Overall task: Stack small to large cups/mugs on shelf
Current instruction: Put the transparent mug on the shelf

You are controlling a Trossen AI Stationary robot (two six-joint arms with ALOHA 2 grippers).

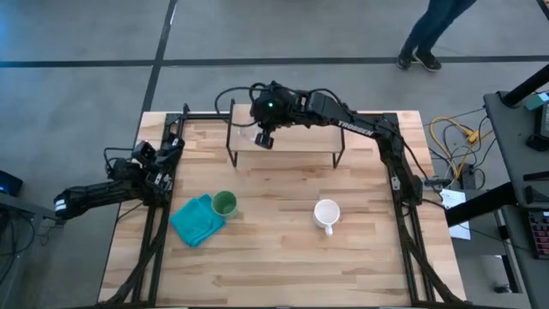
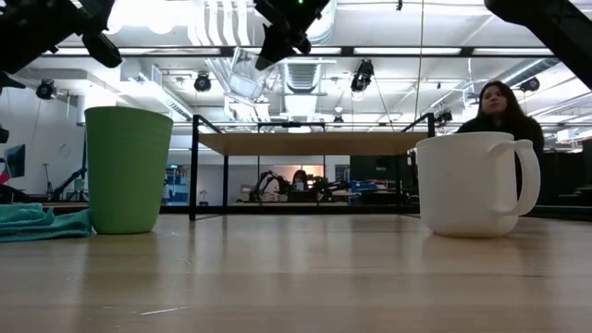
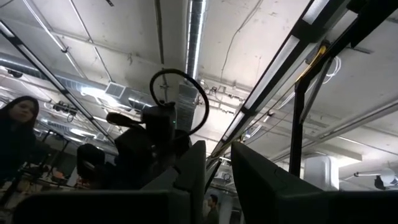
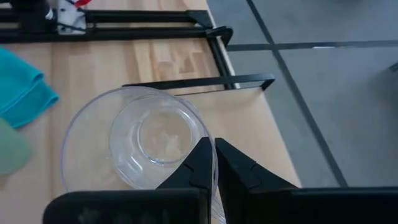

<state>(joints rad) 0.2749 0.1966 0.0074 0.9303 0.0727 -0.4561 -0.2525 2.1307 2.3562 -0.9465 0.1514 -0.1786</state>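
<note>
Now glass cup (image 4: 146,146) in right pincer (image 4: 214,163)

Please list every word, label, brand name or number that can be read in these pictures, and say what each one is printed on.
"TROSSEN": white lettering on the right arm in the high view, small and only just readable.
No text shows on the green cup, the white mug, the glass cup or the shelf.
Nothing else is legible: any signs in the room behind are too small to read.
</note>
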